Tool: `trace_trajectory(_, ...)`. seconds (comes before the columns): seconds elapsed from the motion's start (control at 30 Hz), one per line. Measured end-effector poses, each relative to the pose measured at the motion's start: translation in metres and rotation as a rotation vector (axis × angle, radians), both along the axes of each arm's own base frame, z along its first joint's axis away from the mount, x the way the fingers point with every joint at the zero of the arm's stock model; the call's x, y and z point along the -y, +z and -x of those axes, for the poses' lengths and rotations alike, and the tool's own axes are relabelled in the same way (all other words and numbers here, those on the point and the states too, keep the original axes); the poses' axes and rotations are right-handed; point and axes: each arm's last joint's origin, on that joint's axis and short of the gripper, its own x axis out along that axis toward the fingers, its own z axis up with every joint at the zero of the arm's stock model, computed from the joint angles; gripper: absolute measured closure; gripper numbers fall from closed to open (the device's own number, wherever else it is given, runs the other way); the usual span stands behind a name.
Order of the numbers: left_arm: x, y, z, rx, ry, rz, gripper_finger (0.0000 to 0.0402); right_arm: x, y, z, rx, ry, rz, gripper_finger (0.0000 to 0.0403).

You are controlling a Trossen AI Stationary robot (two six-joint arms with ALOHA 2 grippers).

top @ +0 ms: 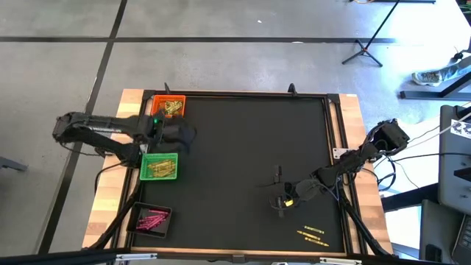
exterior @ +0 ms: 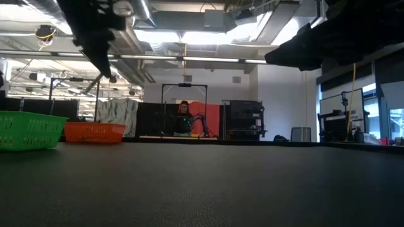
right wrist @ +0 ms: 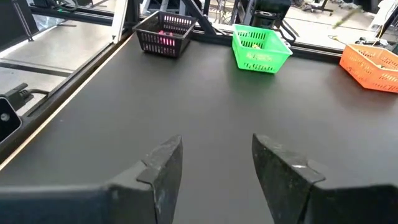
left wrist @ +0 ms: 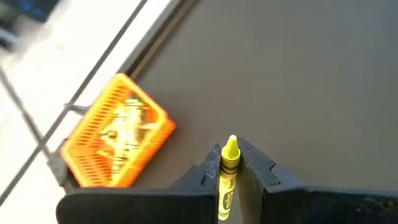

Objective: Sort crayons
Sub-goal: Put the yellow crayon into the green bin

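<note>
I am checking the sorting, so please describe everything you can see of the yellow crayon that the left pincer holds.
The yellow crayon is a thin stick in a yellow paper wrapper with dark print, ending in a bare, blunt waxy tip. It is clamped between the two dark fingers of the left pincer, tip pointing forward past them; its rear end is in view. It hangs above the black mat, touching nothing else, near the orange tray, which already holds yellowish crayons.
</note>
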Motion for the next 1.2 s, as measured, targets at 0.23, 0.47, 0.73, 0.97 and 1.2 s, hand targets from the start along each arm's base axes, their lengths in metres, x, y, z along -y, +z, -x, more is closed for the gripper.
trace_trajectory(0.23, -0.058, -0.003, 0.005, -0.129, 0.113, -0.050, 0.0387, 0.000, -0.001, 0.000, -0.014, 0.000, 0.009, 0.0210)
trace_trajectory(0.47, -0.109, -0.015, 0.003, -0.219, 0.168, -0.083, 0.0387, 0.001, -0.002, 0.000, -0.019, 0.003, 0.029, 0.0210)
trace_trajectory(0.73, -0.158, -0.043, 0.002, -0.352, 0.208, -0.085, 0.0386, 0.003, -0.002, 0.000, -0.020, -0.012, 0.033, 0.0210)
trace_trajectory(0.97, -0.187, -0.071, 0.013, -0.450, 0.288, -0.003, 0.0386, 0.004, -0.002, -0.001, -0.011, -0.045, 0.036, 0.0210)
trace_trajectory(1.2, -0.194, -0.083, 0.016, -0.436, 0.276, 0.085, 0.0386, 0.006, -0.001, -0.001, 0.005, -0.128, 0.061, 0.0210)
